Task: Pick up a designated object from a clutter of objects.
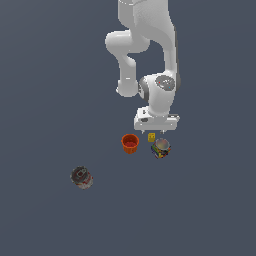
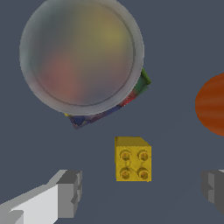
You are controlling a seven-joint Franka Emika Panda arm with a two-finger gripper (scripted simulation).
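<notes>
The designated object is a tiny yellow studded brick lying flat on the dark floor. It sits between the orange-red cup and the multicoloured can. My gripper hangs open just above the brick. In the wrist view one finger shows on one side of the brick and the other finger on the opposite side, neither touching it. Four studs face up.
A dark grey-and-red can stands apart toward the exterior view's left, nearer the front. The white arm comes down from the top of the exterior view. The floor is plain dark grey.
</notes>
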